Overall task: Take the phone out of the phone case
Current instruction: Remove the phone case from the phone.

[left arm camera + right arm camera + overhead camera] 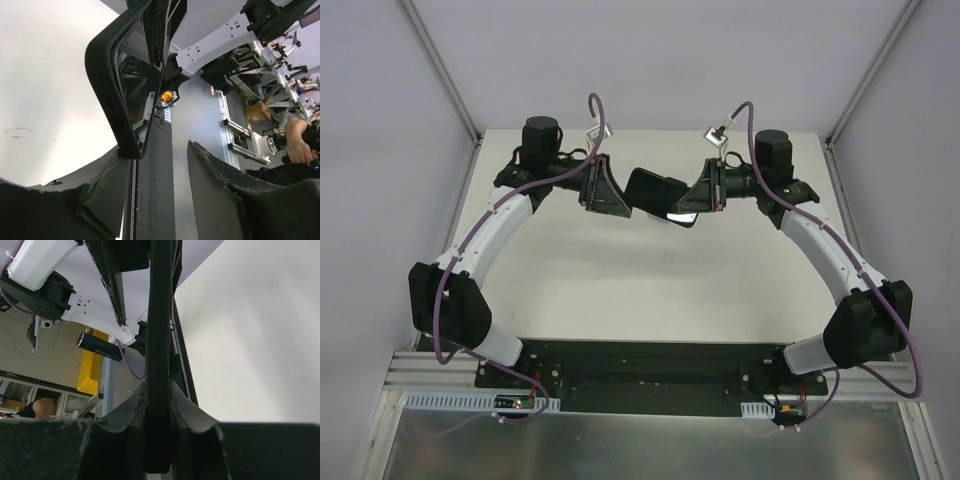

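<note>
Top external: left arm, right arm arched toward phone case.

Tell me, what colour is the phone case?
Black. The phone case shows best in the left wrist view.

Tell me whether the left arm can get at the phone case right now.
Probably yes: the right pincer holds the phone case aloft, and its free end sits right at the open left pincer, with nothing between them.
</note>
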Available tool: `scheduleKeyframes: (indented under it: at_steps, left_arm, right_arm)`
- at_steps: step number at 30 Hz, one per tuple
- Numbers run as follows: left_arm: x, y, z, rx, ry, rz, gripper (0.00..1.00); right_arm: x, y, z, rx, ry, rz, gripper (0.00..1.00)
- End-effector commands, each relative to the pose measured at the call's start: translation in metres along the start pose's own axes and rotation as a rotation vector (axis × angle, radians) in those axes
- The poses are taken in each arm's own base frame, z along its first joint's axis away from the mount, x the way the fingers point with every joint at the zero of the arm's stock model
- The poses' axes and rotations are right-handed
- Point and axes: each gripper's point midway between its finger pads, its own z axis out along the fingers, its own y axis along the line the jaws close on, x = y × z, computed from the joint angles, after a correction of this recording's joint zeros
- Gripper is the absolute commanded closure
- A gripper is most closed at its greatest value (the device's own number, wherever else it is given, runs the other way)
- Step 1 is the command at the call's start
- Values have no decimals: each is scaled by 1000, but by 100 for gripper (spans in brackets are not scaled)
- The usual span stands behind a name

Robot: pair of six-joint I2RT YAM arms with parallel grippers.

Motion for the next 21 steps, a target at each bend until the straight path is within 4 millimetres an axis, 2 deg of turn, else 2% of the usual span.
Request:
scheduleKeyframes:
  at_steps: [1,3,5,10,11,12,13,21]
  left_arm:
    - [7,-17,7,92,39,105,54]
    - [4,-14,9,83,37,122,62]
    - [2,-12,12,73,36,133,65]
    - [-3,-11,23,78,46,166,80]
    - [-4,-10,24,81,48,171,86]
    - [-4,-11,27,88,54,173,96]
    - [-4,-11,29,93,57,185,100]
    - [6,-17,42,160,91,250,100]
  right_arm:
    - [-20,28,-7,-62,-46,-112,100]
    - [-20,26,-7,-67,-50,-99,100]
    - [-19,25,-7,-71,-50,-96,100]
    - [-17,22,-6,-78,-50,-75,100]
    - [-17,23,-6,-84,-49,-73,100]
    - [-16,22,-6,-85,-50,-64,100]
    - [-16,23,-5,-89,-50,-61,100]
    - [-19,20,-3,-114,-58,-10,100]
